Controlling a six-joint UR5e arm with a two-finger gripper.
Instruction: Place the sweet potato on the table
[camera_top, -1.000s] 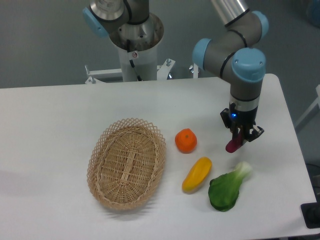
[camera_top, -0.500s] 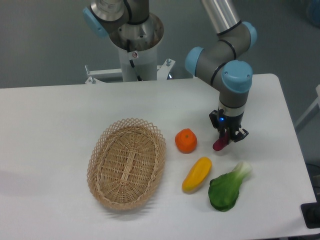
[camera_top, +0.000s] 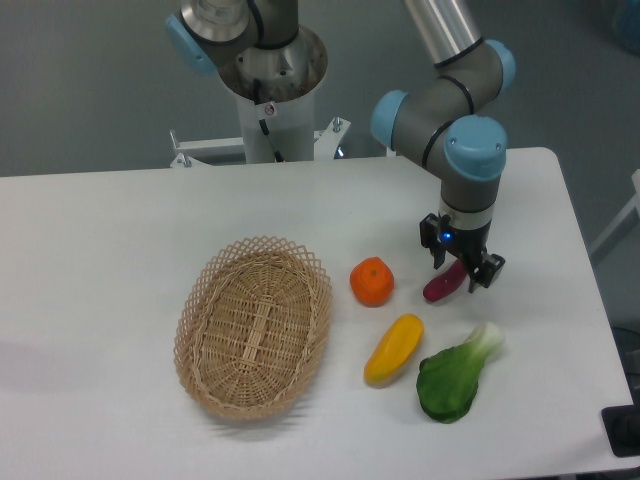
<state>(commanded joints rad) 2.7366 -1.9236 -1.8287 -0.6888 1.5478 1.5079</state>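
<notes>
The sweet potato is a small magenta tuber lying slanted on the white table, right of the round orange fruit. My gripper stands just above it, pointing down, with its jaws spread apart on either side of the tuber's upper end. The fingers no longer press on it, and the tuber rests on the tabletop.
An oval wicker basket sits left of centre. A round orange fruit, a yellow squash and a green bok choy lie close to the sweet potato, on its left and front. The table's right edge is near.
The gripper carried the sweet potato left and down, then opened. The tuber went from being held slanted in the jaws to lying slanted on the table.
</notes>
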